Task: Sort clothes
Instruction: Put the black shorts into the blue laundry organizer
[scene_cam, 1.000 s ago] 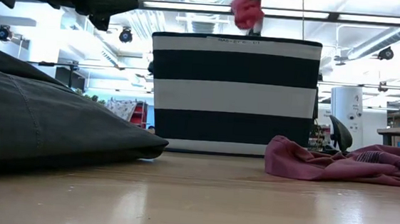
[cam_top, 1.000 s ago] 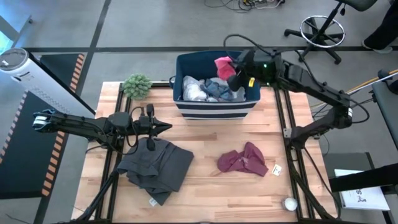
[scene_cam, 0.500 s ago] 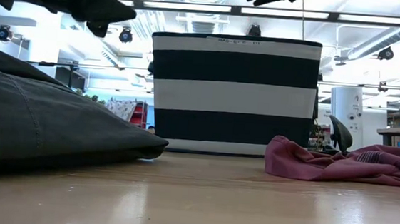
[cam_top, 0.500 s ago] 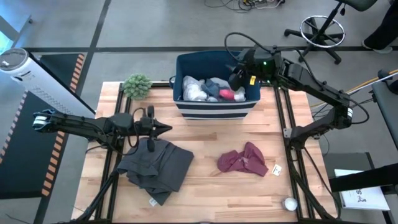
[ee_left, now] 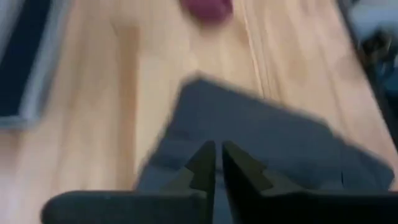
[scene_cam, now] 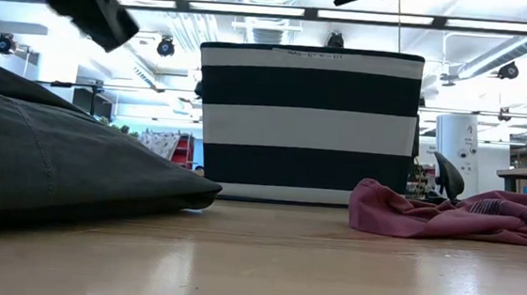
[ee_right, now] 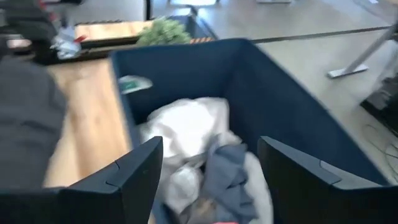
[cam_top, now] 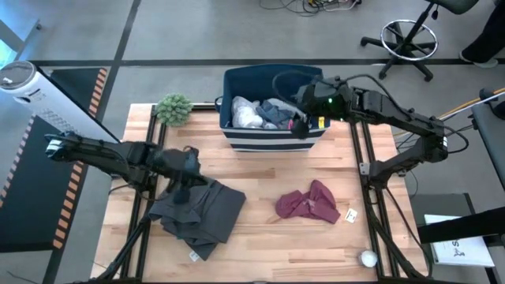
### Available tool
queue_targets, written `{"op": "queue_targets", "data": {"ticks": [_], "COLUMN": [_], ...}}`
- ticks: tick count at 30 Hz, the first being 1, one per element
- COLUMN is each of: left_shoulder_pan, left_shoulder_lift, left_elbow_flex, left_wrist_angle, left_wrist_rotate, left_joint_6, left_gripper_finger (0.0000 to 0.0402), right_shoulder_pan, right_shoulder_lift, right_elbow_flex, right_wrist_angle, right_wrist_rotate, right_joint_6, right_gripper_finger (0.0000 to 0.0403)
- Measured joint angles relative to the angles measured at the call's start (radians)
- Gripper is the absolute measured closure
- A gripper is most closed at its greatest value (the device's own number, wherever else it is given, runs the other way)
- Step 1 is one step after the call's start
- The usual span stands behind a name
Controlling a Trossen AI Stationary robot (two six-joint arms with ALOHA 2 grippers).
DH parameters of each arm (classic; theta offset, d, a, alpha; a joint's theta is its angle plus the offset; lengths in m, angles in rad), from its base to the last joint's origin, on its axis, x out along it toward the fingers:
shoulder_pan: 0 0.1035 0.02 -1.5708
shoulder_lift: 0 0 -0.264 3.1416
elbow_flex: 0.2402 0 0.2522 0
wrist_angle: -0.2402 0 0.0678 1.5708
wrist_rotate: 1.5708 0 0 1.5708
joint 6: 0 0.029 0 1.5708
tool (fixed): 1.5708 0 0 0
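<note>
A dark grey garment (cam_top: 201,214) lies crumpled on the table's left half, and a maroon garment (cam_top: 309,203) lies on its right half. The navy striped bin (cam_top: 272,140) stands at the far edge and holds a white garment (ee_right: 186,130), a grey-blue one (ee_right: 227,177) and a pink sock (cam_top: 293,123). My left gripper (ee_left: 217,152) is shut and points down, above the dark grey garment's far edge and clear of it (scene_cam: 99,17). My right gripper (ee_right: 210,149) is open over the bin's right part (cam_top: 303,126), with nothing between its fingers.
A green fuzzy ball plant (cam_top: 173,108) sits at the table's far left corner. Small white tags (cam_top: 349,214) (cam_top: 193,255) and a small round white thing (cam_top: 367,257) lie near the front edge. Bare wood shows between the two garments.
My right gripper has opened over the bin and let go of the pink sock, which has fallen in among the clothes. That gripper has also shifted a little toward the near edge. My left gripper has tipped from level to pointing down over the dark grey garment.
</note>
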Motion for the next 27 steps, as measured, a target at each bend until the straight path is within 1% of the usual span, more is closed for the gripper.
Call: {"op": "queue_targets", "data": {"ticks": [4,8,12,15,18,20,22,24,25,27], "left_shoulder_pan": [-0.026,-0.025,-0.026,-0.025,-0.025,-0.025,-0.025,-0.025,-0.026,-0.026], "left_shoulder_lift": [0.109,0.212,0.303,0.366,0.431,0.476,0.518,0.551,0.563,0.585], "left_elbow_flex": [0.019,0.009,0.005,0.002,-0.006,-0.009,-0.009,-0.008,-0.008,-0.002], "left_wrist_angle": [-0.073,-0.068,-0.052,-0.035,-0.008,0.014,0.039,0.061,0.071,0.079], "left_wrist_rotate": [0.008,-0.042,-0.043,-0.043,-0.047,-0.048,-0.064,-0.066,-0.066,-0.072], "left_joint_6": [-0.035,-0.041,-0.025,-0.024,-0.022,-0.019,-0.01,0.012,0.024,0.038], "left_gripper_finger": [0.0325,0.0252,0.0186,0.0146,0.0124,0.0124,0.0142,0.0178,0.0204,0.0268], "right_shoulder_pan": [0.071,0.135,0.18,0.201,0.216,0.222,0.226,0.226,0.226,0.228], "right_shoulder_lift": [0.0,0.0,0.0,0.0,0.0,0.0,0.0,0.0,0.0,0.0], "right_elbow_flex": [-0.002,-0.008,-0.008,-0.008,-0.008,-0.008,-0.008,-0.008,-0.008,-0.008], "right_wrist_angle": [-0.047,-0.053,-0.052,-0.052,-0.051,-0.051,-0.051,-0.051,-0.051,-0.051], "right_wrist_rotate": [0.004,0.004,0.012,0.012,0.014,0.016,0.017,0.02,0.02,0.02], "right_joint_6": [0.028,0.053,0.068,0.08,0.082,0.082,0.082,0.082,0.082,0.087], "right_gripper_finger": [0.0147,0.014,0.0137,0.0139,0.0143,0.0145,0.0146,0.0146,0.0145,0.0143]}}
